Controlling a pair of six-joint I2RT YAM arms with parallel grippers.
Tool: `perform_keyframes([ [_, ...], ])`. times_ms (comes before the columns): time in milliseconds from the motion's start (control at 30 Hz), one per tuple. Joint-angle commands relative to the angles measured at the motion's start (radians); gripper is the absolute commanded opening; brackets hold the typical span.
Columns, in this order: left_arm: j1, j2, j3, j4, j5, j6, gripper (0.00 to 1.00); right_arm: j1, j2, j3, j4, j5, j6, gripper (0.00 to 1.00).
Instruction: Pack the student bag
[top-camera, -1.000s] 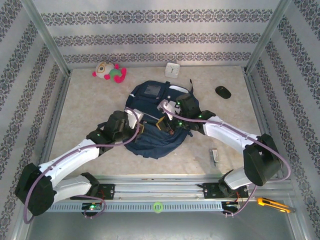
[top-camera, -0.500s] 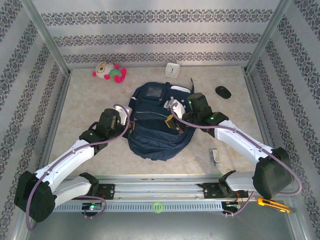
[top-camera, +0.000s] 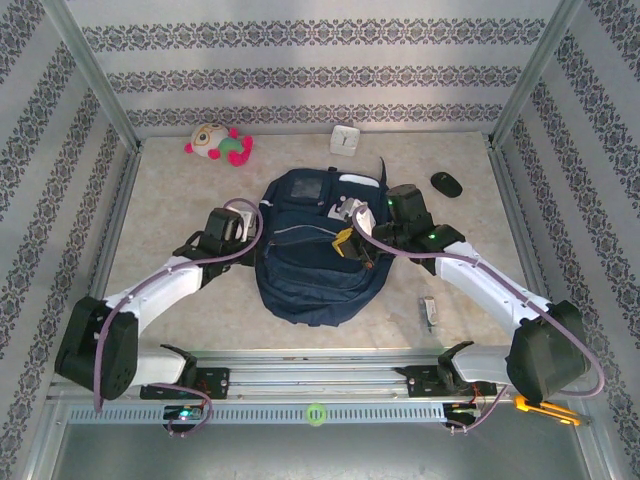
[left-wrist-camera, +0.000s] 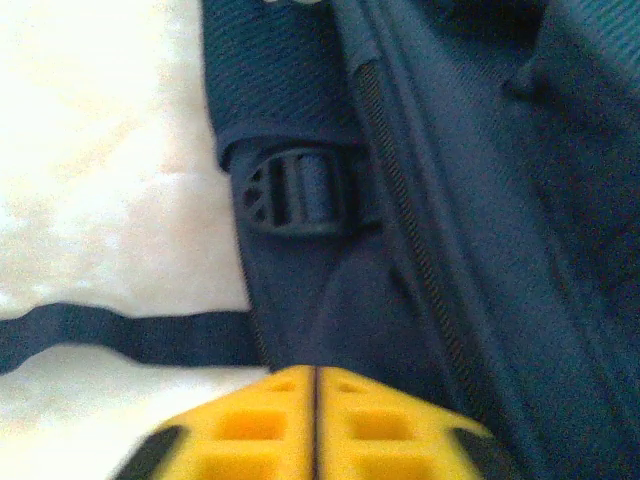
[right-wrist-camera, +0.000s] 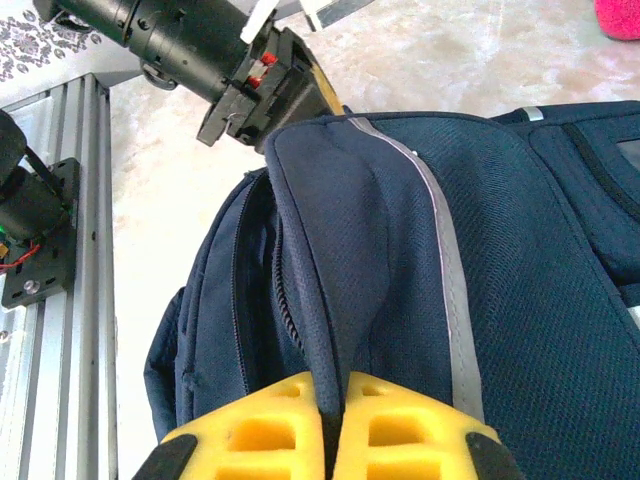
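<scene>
The student bag lies flat in the middle of the surface, between the two arms, with its front pockets facing up. It is navy blue with a grey stripe.

The right fingers are clenched on a raised fold of the bag's fabric. In the right wrist view the navy cloth goes down into the narrow gap between the two yellow pads, and the grey stripe runs along the fold just beside them. A zipper lies a little to the left of this fold. In the top view these fingers sit over the right part of the bag, near its upper half.

The left fingers are pressed together with only a thin line between the pads, and they grasp nothing. They are right at the left side edge of the bag, above the dark fabric. Whether they touch it I cannot tell. Just ahead of them is a black plastic buckle, and a dark strap runs from the bag out over the pale surface.

A plush toy lies at the far side of the surface, well apart from the bag, and a dark oval thing lies far to the right.
</scene>
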Motion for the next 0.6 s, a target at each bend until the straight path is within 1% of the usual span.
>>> perform_keyframes([
  [0,0.012,-0.019,0.042,0.096,0.083,0.008,0.29,-0.005,-0.016,0.022,0.052,-0.1,-0.019,0.0],
  [67,0.011,-0.061,0.015,0.11,0.086,0.027,0.4,-0.012,-0.025,0.016,0.043,-0.098,-0.043,0.0],
  [133,0.013,-0.123,-0.008,0.104,0.104,0.069,0.48,-0.026,-0.035,0.01,-0.003,-0.136,-0.128,0.0],
  [200,0.015,-0.191,-0.022,0.064,0.193,0.19,0.53,-0.044,-0.053,0.002,-0.053,-0.166,-0.224,0.0],
  [233,0.016,-0.219,-0.023,0.033,0.219,0.246,0.55,-0.055,-0.058,0.0,-0.07,-0.179,-0.258,0.0],
  [300,0.016,-0.272,-0.016,-0.062,0.307,0.407,0.6,-0.091,-0.065,0.001,-0.108,-0.226,-0.313,0.0],
  [400,0.015,-0.292,0.015,-0.251,0.441,0.684,0.6,-0.136,-0.055,0.005,-0.14,-0.288,-0.365,0.0],
  [433,0.015,-0.286,0.03,-0.297,0.449,0.734,0.6,-0.143,-0.05,0.005,-0.144,-0.293,-0.371,0.0],
  [500,0.015,-0.262,0.053,-0.361,0.43,0.793,0.6,-0.15,-0.04,0.009,-0.151,-0.301,-0.378,0.0],
  [567,0.013,-0.235,0.062,-0.365,0.413,0.813,0.6,-0.15,-0.033,0.013,-0.164,-0.317,-0.387,0.0],
])
